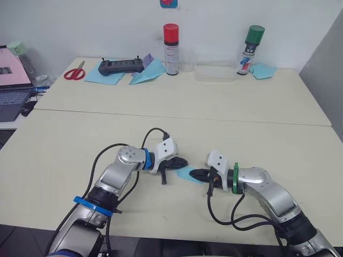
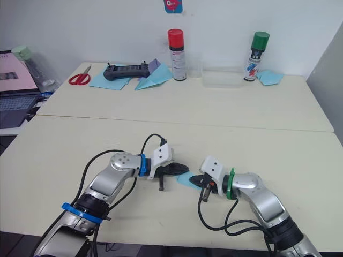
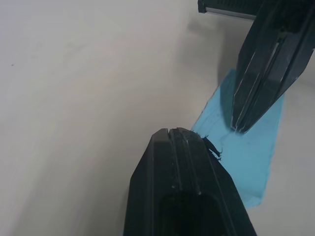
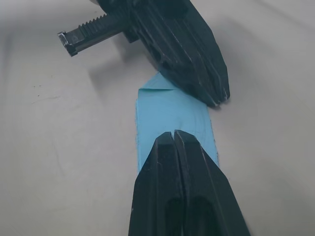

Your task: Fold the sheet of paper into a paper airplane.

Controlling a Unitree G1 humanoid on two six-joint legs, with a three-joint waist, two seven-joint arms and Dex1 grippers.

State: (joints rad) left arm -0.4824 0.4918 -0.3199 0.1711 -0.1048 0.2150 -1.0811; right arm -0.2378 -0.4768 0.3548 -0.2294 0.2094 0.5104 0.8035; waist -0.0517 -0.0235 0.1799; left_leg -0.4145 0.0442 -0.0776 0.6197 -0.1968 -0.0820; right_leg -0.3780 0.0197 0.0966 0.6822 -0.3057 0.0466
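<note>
The sheet of paper (image 1: 184, 172) is a small folded light-blue strip lying flat on the near table between my two grippers. My left gripper (image 1: 186, 161) comes in from the left, shut, with its tip at the strip's edge. My right gripper (image 1: 192, 172) comes in from the right, also shut, and its tip rests on top of the strip. In the right wrist view the paper (image 4: 167, 108) runs under my own fingertips (image 4: 167, 142) and shows a folded corner by the left gripper's tip. Nothing is pinched between either pair of fingers.
On the far table stand a red-capped spray can (image 1: 171, 49), a green-capped spray can (image 1: 251, 49) and a clear box (image 1: 214, 70). Scissors (image 1: 75, 72), a black controller (image 1: 120, 66) on blue sheets and a larger blue dart (image 1: 147, 75) lie there. A laptop (image 1: 10, 91) sits far left.
</note>
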